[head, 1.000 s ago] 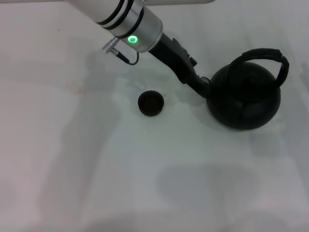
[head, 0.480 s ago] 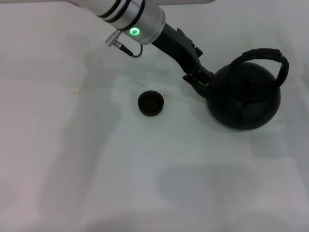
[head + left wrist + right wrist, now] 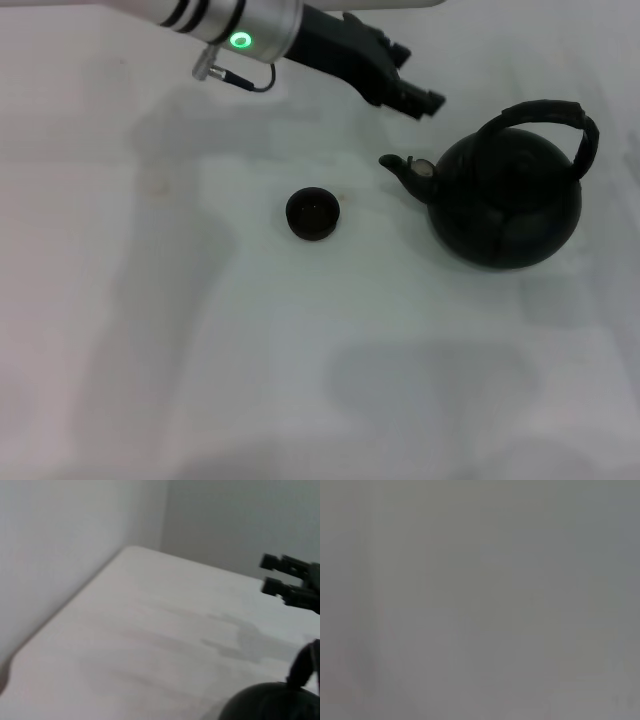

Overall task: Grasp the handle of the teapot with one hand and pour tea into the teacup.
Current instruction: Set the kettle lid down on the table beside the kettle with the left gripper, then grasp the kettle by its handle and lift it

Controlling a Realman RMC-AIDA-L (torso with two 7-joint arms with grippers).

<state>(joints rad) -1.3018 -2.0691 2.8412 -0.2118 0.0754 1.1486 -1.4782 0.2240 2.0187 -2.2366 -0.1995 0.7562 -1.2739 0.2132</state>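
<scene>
The teapot (image 3: pixel 505 205) is matte black, its handle (image 3: pixel 560 115) black and ribbed, and the teacup (image 3: pixel 312 214) black too. The left gripper (image 3: pixel 418 99) is black on a silver, black-banded arm (image 3: pixel 225 18) with a green light, above a white table (image 3: pixel 200 350).

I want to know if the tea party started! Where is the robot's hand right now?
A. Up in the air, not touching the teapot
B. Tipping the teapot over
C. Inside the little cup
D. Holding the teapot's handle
A: the left gripper hangs above and beside the spout, clear of the upright teapot and its handle.
</scene>
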